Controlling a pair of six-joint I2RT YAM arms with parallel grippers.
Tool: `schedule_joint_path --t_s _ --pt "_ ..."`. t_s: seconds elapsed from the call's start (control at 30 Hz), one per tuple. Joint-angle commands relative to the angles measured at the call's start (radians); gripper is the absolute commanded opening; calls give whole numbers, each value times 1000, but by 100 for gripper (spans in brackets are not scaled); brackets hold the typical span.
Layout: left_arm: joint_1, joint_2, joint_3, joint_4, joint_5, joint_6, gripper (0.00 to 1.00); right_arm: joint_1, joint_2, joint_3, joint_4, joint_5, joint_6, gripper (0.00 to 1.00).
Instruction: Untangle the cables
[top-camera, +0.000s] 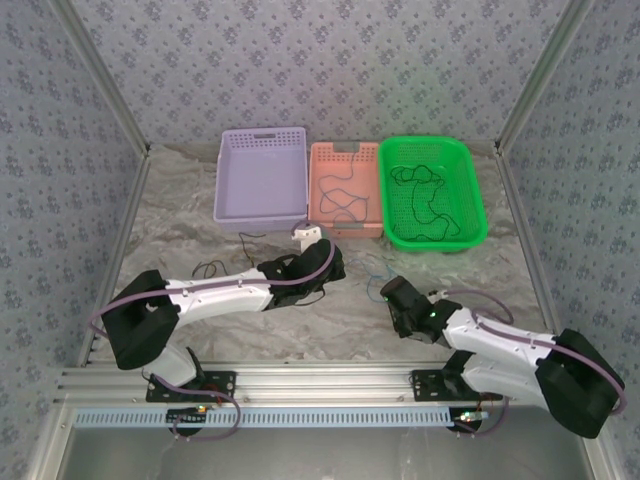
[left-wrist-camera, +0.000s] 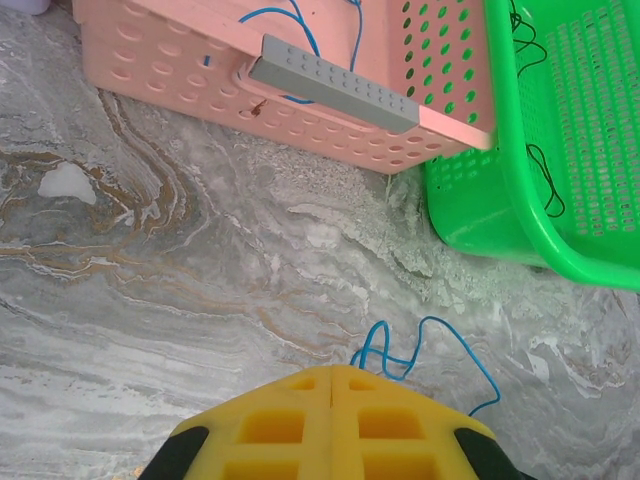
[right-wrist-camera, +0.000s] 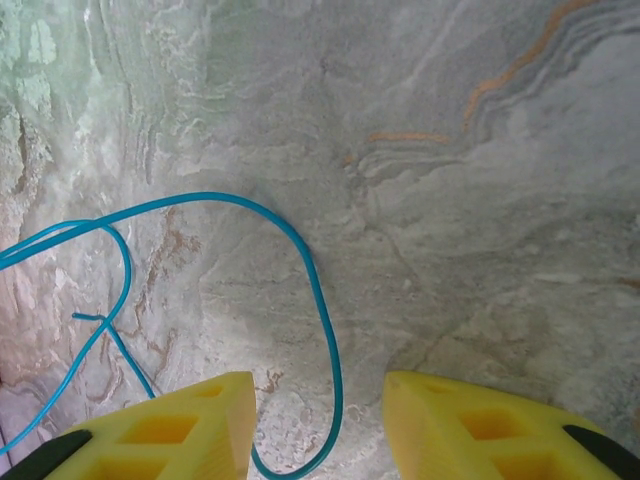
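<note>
Robot-side of green basket, R tool gapes astride blue cable, prob. to pinch it; L tool clenched.

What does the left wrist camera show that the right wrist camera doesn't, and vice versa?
Left wrist, not right: a pink perforated plastic basket with a grey studded bar on its rim, a green perforated plastic basket holding thin black cable, and the shut left gripper. Right wrist, not left: the open right gripper, jaws astride a cable loop. Both: marbled grey tabletop and thin blue cable by yellow fingertips.
</note>
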Motion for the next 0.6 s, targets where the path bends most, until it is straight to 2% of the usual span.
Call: schedule_joint_path --t_s 0.0,0.07,0.17,0.23,0.27,0.37,0.43,0.57 --pt "-5 -17 14 19 -2 20 0 -4 105 -37 204 -57 81 42" --pt "-5 -20 13 21 -3 21 0 -12 125 -25 208 -55 78 37" --pt "-6 -26 13 18 -4 29 0 -29 148 -14 213 -49 58 19" --pt "1 -35 17 11 -1 44 0 -44 141 -10 205 -34 12 3" --pt "9 -41 20 4 3 51 0 -50 130 -2 186 -25 -21 0" --pt "53 -70 42 -18 42 87 0 -62 54 59 54 38 -222 0" --pt "102 -93 85 -51 88 138 0 -65 4 124 -50 75 -415 0" --pt "206 -114 218 -132 201 254 0 -64 -59 174 -75 45 -769 0"
